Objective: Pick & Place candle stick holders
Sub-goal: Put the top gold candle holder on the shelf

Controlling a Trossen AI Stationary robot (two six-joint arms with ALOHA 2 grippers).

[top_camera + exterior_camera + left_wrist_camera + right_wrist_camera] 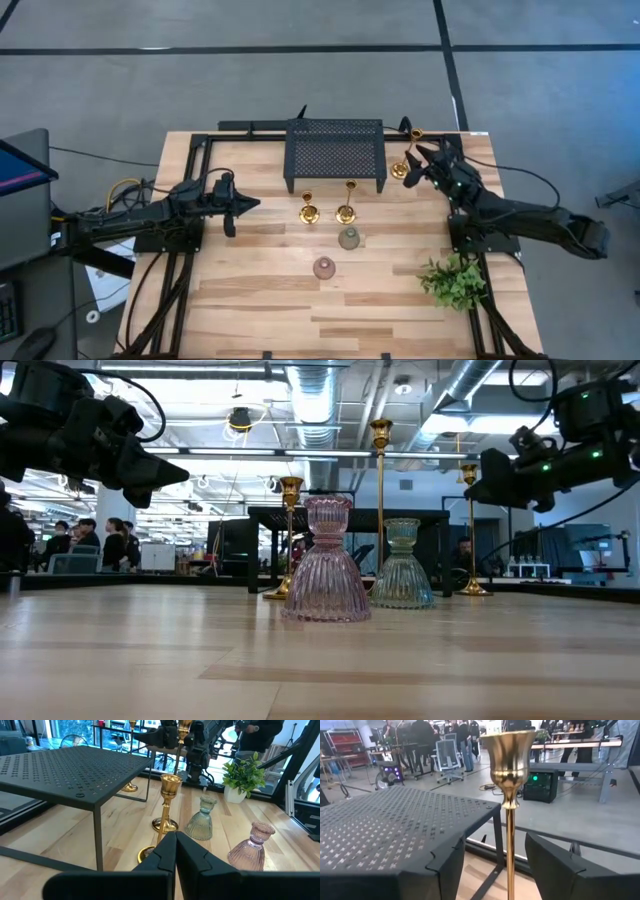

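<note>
Three gold candlesticks stand upright on their round bases. Two (308,212) (346,212) are in front of the black rack (335,150), and the third (402,168) is by the rack's right end. A grey-green squat holder (349,238) and a pink one (324,267) stand nearer the front. My right gripper (495,855) is open, with one finger on either side of the third candlestick's stem (510,850), below its cup, and a gap on both sides. My left gripper (248,205) is shut and empty at the table's left, pointing toward the candlesticks.
The black perforated rack stands at the table's far middle, close to my right gripper's left finger (445,865). A leafy green plant (455,280) sits at the front right, near the right arm's base. People and office furniture show in the room beyond the table.
</note>
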